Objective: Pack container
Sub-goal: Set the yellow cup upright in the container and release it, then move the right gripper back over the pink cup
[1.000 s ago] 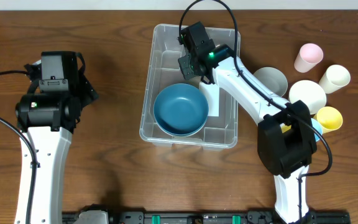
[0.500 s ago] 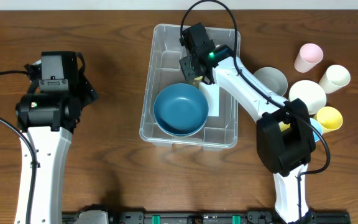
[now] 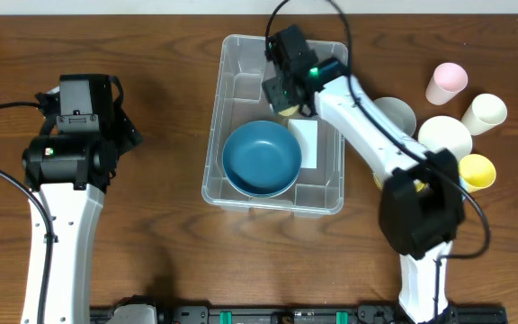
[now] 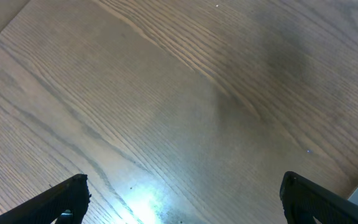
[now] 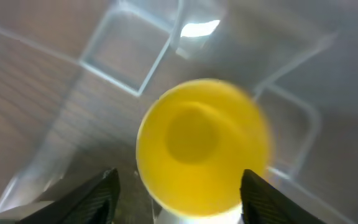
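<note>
The container (image 3: 214,126), a large clear bin, stands at the table's middle with a blue bowl (image 3: 261,159) in its near half and a white label (image 3: 305,142) on its floor. My right gripper (image 3: 286,90) hovers over the bin's far half. In the right wrist view its jaws (image 5: 179,194) stand open, wide of a blurred yellow cup (image 5: 202,144) that sits mouth-up below them on the bin floor (image 5: 123,56). Only a pale sliver of that cup (image 3: 288,110) shows from overhead. My left gripper (image 4: 182,205) is open over bare wood, far left of the bin.
Right of the bin stand a grey bowl (image 3: 396,113), a white bowl (image 3: 445,137), a pink cup (image 3: 446,83), a cream cup (image 3: 485,112) and another yellow cup (image 3: 476,171). My right arm (image 3: 376,144) crosses over the bin's right wall.
My right gripper has gone from shut to open, with the yellow cup now below it in the bin, and it has shifted slightly up and to the right. The left arm has not moved.
</note>
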Action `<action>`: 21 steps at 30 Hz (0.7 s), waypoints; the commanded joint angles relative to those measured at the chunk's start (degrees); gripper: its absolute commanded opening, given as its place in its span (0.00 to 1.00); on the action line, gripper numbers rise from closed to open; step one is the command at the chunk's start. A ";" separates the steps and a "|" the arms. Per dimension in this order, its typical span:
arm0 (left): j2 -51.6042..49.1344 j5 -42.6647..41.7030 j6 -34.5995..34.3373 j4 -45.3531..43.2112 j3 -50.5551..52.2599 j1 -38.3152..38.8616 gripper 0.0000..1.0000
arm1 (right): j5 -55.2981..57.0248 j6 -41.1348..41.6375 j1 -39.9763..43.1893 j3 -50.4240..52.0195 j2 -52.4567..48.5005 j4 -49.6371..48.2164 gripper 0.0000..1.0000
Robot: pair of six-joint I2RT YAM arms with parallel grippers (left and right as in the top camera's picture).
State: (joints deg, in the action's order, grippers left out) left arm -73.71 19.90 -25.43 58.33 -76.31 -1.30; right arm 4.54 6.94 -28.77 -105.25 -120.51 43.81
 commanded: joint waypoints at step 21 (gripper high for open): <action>0.39 1.18 0.33 0.15 -0.09 -0.20 0.98 | 4.09 1.18 36.33 -2.21 13.49 15.91 0.80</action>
State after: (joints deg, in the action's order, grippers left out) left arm -73.71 19.90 -25.43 58.33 -76.31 -1.30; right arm 10.57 7.44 2.81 -108.14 -104.25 58.89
